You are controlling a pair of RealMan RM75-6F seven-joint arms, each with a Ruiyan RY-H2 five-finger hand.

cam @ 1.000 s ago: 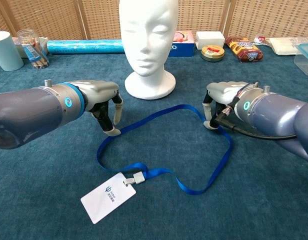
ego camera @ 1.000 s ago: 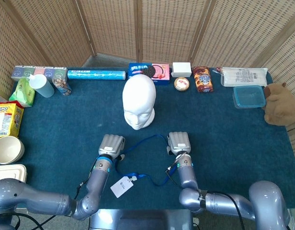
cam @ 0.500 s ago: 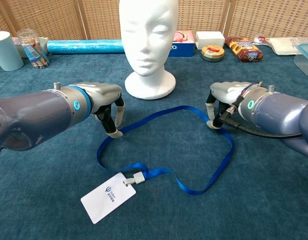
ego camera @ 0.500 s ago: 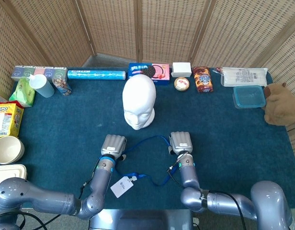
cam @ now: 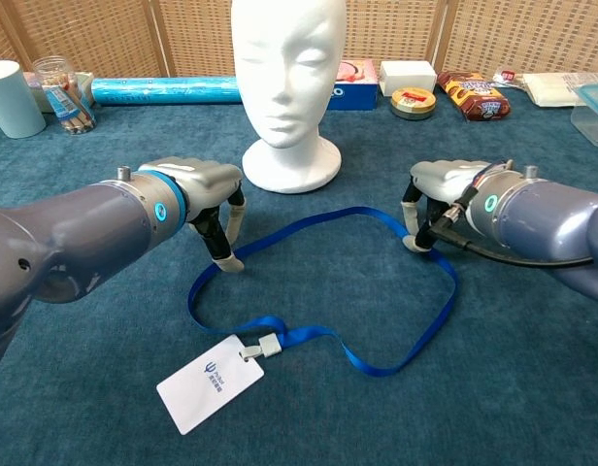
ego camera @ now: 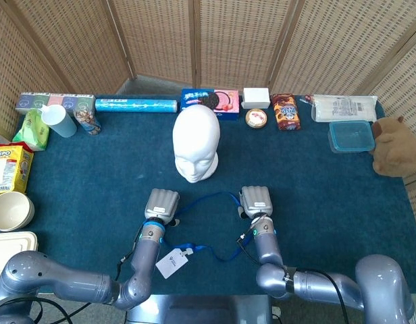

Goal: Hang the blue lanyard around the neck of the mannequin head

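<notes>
The left robot hand (cam: 204, 199) is seen low over the dark blue cloth-covered bench (cam: 493, 388), palm down, its fingertips (cam: 228, 260) pressed together on the left side of the blue ribbon lanyard (cam: 318, 335); the strap appears to be pinched there. From that point the loop runs toward the robot to a white plastic badge card (cam: 209, 382), which lies flat on the cloth near and below the left robot hand, joined by a small grey clip (cam: 261, 346). Between the two hands and beyond them, the white foam mannequin head (cam: 287, 85) stands upright on its round base, facing the robot, with the far edge of the loop lying just in front of the base without touching it. The right robot hand (cam: 445, 199) is also held palm down, its fingers curled narrow onto the right side of the loop, the strap gripped at its fingertips (cam: 413, 241). The lanyard lies on the cloth as an open loop, not yet around the neck.
</notes>
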